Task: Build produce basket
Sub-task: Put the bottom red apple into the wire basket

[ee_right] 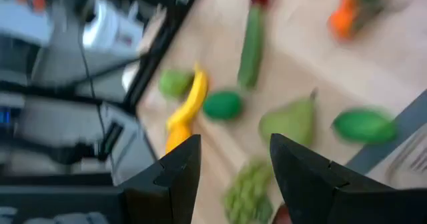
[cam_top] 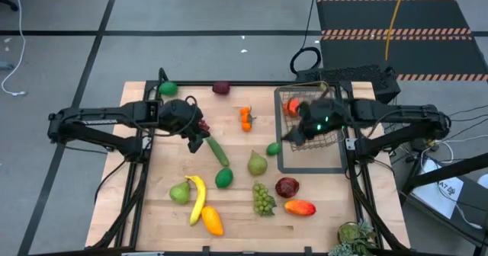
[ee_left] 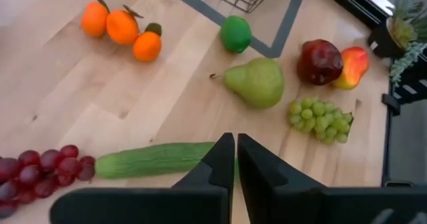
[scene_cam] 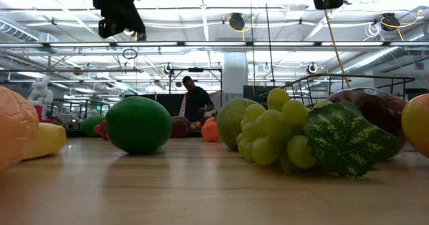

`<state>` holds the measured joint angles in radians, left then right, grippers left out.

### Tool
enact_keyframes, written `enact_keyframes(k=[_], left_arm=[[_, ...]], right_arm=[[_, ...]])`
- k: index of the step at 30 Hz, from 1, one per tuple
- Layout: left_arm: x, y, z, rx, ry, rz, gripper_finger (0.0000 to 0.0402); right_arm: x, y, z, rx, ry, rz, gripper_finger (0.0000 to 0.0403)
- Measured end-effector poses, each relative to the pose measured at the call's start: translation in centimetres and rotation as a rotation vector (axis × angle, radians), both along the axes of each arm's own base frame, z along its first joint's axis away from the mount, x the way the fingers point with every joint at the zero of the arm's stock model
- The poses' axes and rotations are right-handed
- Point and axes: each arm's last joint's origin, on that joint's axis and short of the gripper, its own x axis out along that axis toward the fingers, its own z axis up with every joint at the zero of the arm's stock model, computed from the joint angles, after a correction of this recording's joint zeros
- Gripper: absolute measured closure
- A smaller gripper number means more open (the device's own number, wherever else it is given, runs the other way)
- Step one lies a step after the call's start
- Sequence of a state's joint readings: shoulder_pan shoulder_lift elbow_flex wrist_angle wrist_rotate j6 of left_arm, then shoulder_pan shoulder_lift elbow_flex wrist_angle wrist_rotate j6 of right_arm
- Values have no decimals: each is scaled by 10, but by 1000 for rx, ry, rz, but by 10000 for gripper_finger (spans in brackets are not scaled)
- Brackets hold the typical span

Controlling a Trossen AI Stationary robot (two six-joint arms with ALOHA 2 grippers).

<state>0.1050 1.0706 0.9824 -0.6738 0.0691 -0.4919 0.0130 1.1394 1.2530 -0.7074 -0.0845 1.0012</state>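
Over the worktop's left side, your left claw (cam_top: 200, 138) hovers clenched and empty above the cucumber (cam_top: 218, 150), so descending clenched would shove it away from the right-side basket (cam_top: 320, 130).

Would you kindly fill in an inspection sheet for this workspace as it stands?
Surface: wooden table, fruit scattered.
Job's things: wire basket on dark tray frame, something red inside; cucumber, banana, green grapes, pear outside.
Clutter: plant at table corner.
Grippers: left gripper shut, empty, above cucumber; right gripper open, empty, over basket.
Cables: loose on floor.
Surroundings: person far behind.
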Motion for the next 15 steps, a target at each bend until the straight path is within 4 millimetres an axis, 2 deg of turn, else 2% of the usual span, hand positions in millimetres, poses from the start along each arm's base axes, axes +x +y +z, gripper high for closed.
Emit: enact_keyframes(k=[9,15], left_arm=[[8,-14,-9,8,-68,-40,380],[8,-25,-9,-22,-70,-38,380]], right_arm=[[-2,70,-19,-23,142,301,229],[-11,98,-33,-194,222,545,215]])
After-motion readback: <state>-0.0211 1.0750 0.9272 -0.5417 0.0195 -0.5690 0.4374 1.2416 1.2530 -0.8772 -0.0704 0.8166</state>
